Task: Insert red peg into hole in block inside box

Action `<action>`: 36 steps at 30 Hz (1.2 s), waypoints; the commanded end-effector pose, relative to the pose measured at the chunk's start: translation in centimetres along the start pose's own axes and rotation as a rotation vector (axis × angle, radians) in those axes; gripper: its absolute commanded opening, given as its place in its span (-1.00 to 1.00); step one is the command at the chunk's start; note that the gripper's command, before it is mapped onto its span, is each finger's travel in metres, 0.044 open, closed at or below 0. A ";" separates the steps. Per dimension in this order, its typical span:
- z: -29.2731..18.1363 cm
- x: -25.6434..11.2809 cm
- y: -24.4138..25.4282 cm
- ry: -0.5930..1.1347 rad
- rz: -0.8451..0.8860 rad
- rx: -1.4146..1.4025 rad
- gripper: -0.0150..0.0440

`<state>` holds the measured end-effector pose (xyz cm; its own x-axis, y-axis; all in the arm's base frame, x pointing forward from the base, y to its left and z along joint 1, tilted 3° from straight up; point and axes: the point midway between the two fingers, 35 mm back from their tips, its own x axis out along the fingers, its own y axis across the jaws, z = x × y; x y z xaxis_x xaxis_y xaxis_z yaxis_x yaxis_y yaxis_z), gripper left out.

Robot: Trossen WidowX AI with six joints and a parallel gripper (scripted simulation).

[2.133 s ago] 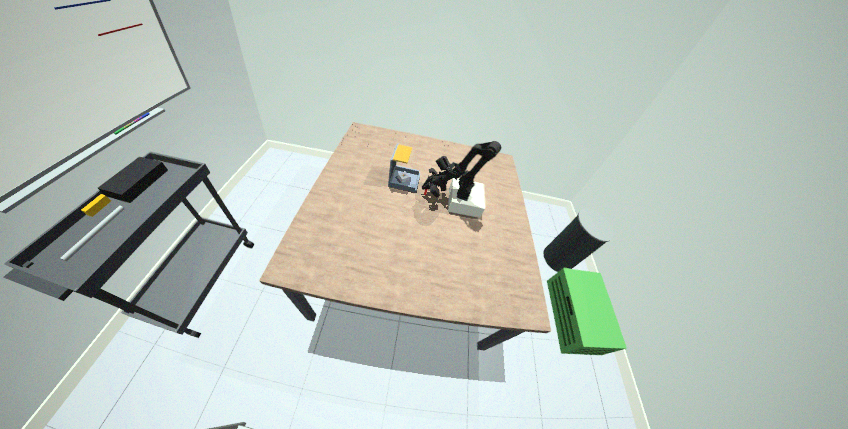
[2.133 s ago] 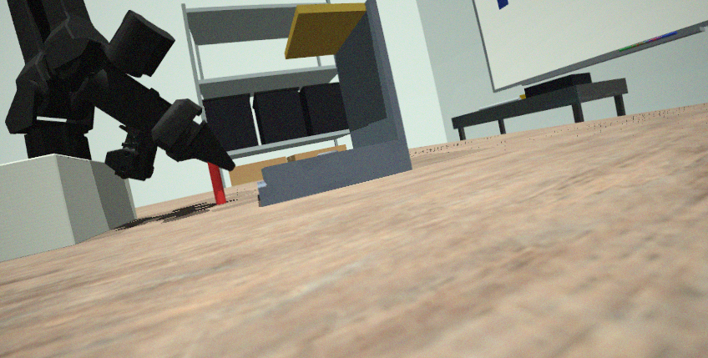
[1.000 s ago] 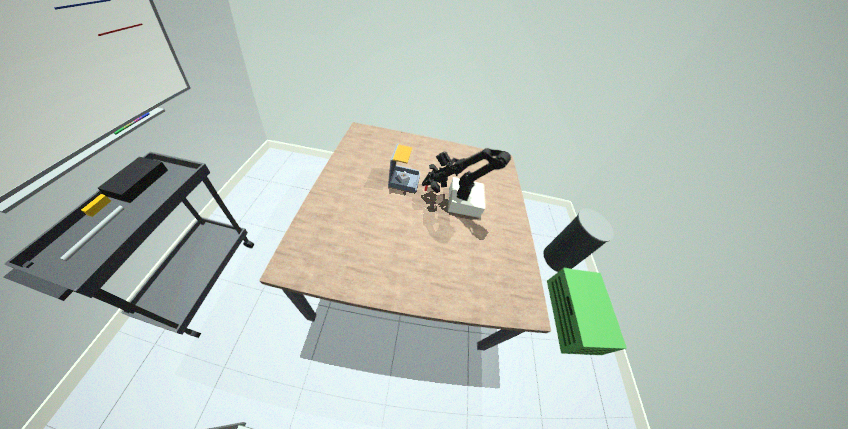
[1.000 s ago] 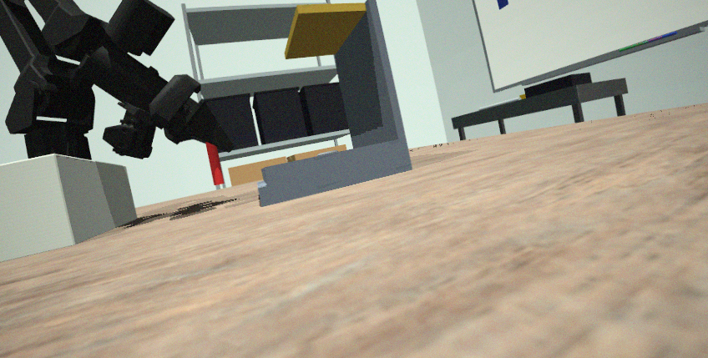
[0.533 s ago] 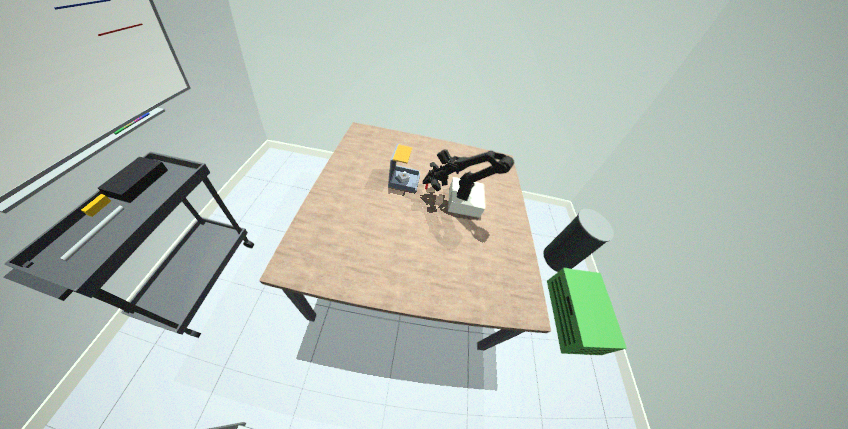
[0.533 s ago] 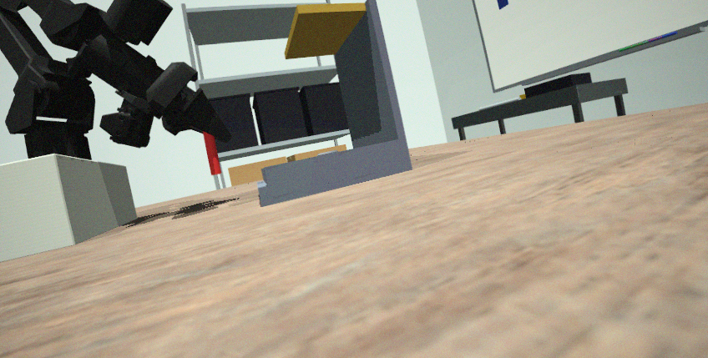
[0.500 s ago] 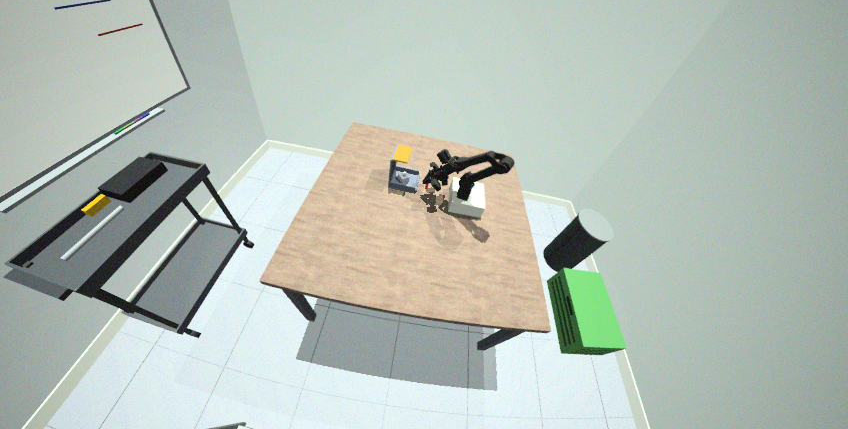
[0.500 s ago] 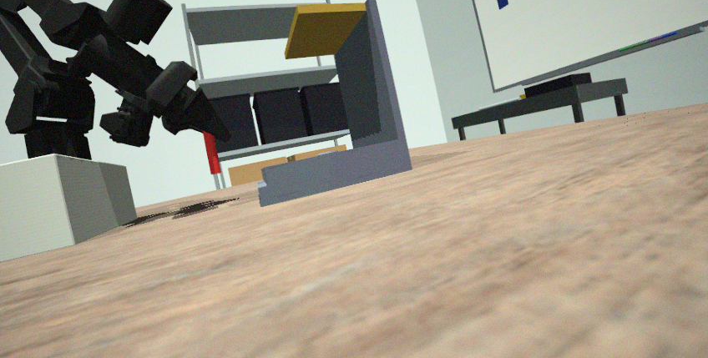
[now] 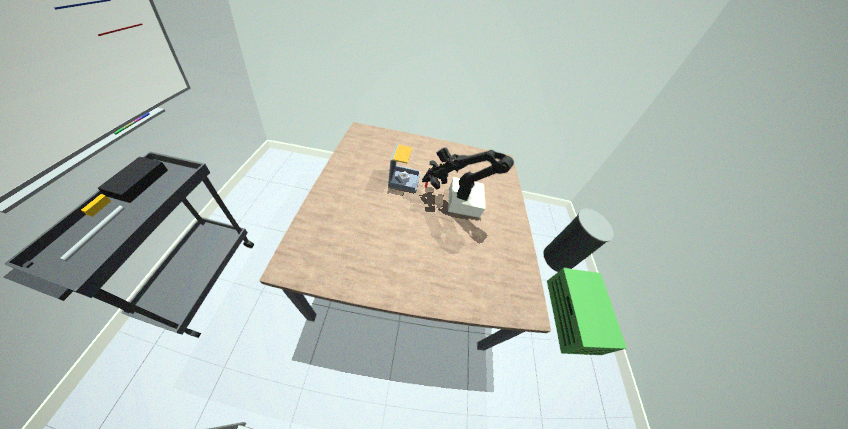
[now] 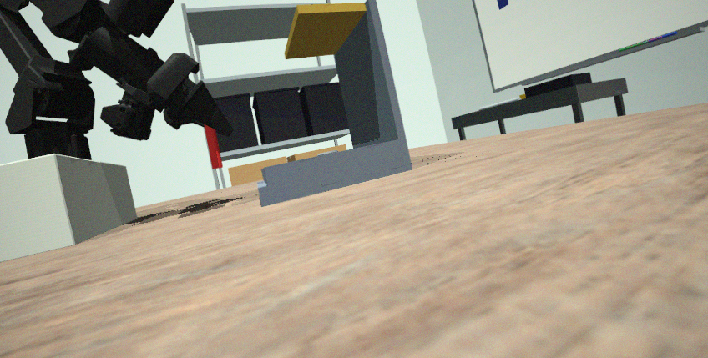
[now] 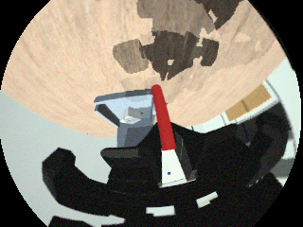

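Observation:
My gripper (image 9: 427,179) (image 10: 217,125) (image 11: 162,124) is shut on the upper part of the red peg (image 9: 426,185) (image 10: 213,149) (image 11: 163,113). The peg hangs nearly upright, slightly tilted, with its lower end clear above the table. Both are outside the blue-grey box (image 9: 412,179) (image 10: 325,176) (image 11: 133,134), in front of its open side. The pale block (image 9: 402,176) (image 11: 131,114) sits on the box floor; its hole cannot be made out clearly. The yellow roof (image 9: 402,153) (image 10: 321,31) sticks out from the top of the back wall, higher than the peg.
The white arm base (image 9: 466,204) (image 10: 34,205) stands on the wooden table (image 9: 380,258) (image 10: 397,264), on the opposite side of the gripper from the box. Low walls edge the box floor. The shelf unit (image 10: 258,76) and the cart (image 9: 136,210) stand away from the table.

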<state>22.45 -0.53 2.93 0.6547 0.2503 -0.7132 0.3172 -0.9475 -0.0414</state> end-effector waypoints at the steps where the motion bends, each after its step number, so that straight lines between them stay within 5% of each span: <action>1: -0.6 0.1 0.4 0.009 0.003 -0.006 -0.49; 36: -3.3 1.9 4.2 0.011 0.034 0.021 -0.49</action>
<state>26.75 -3.08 3.51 0.6665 0.2235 -0.7112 0.2800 -0.9592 -0.0390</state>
